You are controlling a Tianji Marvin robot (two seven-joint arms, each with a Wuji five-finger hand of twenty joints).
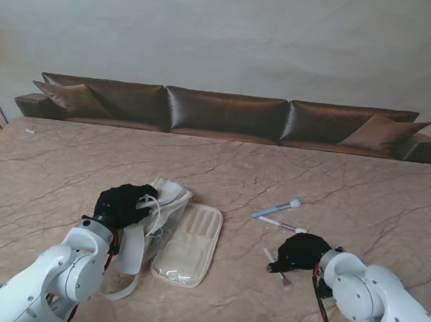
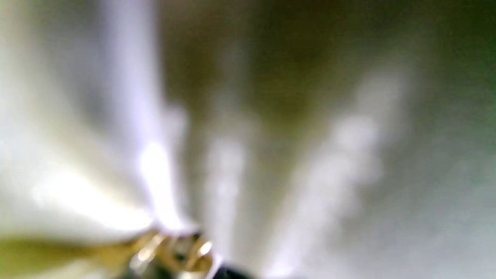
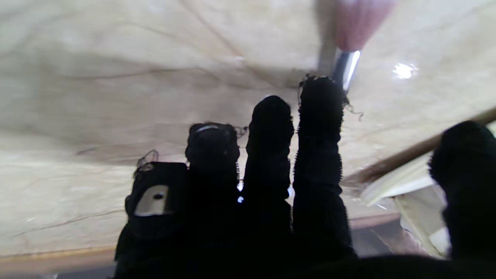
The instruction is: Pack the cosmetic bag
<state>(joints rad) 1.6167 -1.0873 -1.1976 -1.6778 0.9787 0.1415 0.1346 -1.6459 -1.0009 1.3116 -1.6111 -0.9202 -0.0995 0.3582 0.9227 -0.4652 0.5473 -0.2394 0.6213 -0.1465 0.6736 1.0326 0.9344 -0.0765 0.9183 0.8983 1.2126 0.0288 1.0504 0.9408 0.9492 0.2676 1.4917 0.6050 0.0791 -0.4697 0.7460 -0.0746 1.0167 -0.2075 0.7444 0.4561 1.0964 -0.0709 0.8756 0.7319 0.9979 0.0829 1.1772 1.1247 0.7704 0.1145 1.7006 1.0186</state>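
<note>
L hand (image 1: 126, 203) clamped on cosmetics bag (image 1: 169, 199) edge, prob. by zipper; wrist view blurred. R hand (image 1: 300, 251) flat over brush (image 1: 278, 269) on tabletop (image 1: 347, 194), fingers (image 3: 317, 116) straight, grasping nothing.

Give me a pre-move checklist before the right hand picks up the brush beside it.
1. Right hand over the pink-tipped brush: ok.
2. Fingers closed on the brush: not ok; they are extended.
3. Left hand on the cosmetics bag: ok; firm grip, cannot tell.
4. Bag mouth open: cannot tell; left wrist view blurred.
5. Blue brush and thin brush clear of the hand: ok.
</note>
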